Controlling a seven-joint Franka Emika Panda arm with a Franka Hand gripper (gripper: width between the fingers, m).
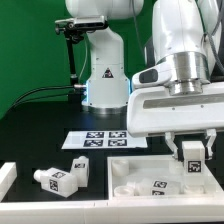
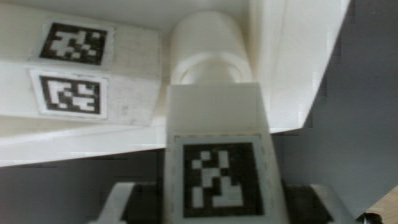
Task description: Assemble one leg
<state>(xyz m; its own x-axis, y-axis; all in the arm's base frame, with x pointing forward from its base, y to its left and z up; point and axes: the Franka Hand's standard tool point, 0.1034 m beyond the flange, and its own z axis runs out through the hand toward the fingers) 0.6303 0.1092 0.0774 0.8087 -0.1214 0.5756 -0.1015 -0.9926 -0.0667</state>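
Note:
My gripper (image 1: 193, 157) is shut on a leg (image 1: 192, 151), a stubby white peg with a black-and-white tag facing the camera. It holds the leg upright just above the far right part of the large flat white tray-like piece (image 1: 128, 163). In the wrist view the leg (image 2: 217, 100) fills the middle, clamped in the gripper (image 2: 219, 203) between dark fingers (image 2: 146, 196), with its far end over the white piece (image 2: 125, 135), where another leg with two tags lies. Two more legs (image 1: 55, 179) (image 1: 79, 168) lie on the black table at the exterior view's left.
The marker board (image 1: 104, 140) lies flat behind the tray-like piece. A white part (image 1: 6, 177) shows at the exterior view's left edge. The robot base (image 1: 104, 78) stands at the back before a green wall, with cables to its left.

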